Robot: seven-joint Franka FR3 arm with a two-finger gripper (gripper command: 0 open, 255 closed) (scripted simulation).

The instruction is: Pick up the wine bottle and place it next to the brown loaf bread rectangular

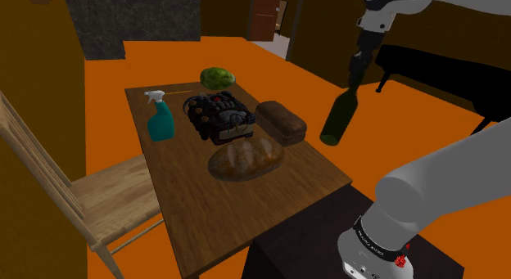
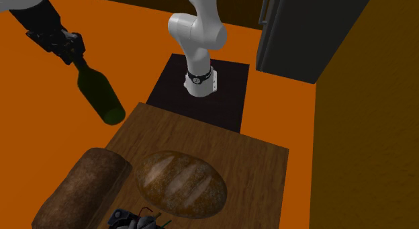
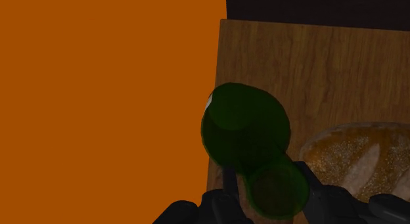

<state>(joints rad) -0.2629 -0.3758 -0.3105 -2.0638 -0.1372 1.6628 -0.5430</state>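
The black gripper is clamped on the neck of a dark green wine bottle, its two fingers pressing the glass from either side, as the wrist view shows looking down the bottle's length toward its base. The bottle hangs tilted in the air, neck up in the gripper and base lower, touching no surface. In the wrist view it sits over the edge of the wooden table, partly above the orange floor and partly above the boards. In the shoulder view it hangs to the right of a dark brown rectangular loaf, apart from it. An oval, lighter-crusted loaf lies just in front of the rectangular one, toward the table's near edge. Farther along the tabletop stand a dark tray of black items, a teal spray bottle and a round green thing near the far edge. A pale wooden chair stands at the table's left side in that view. The white arm rises from its black stand at the table's end.
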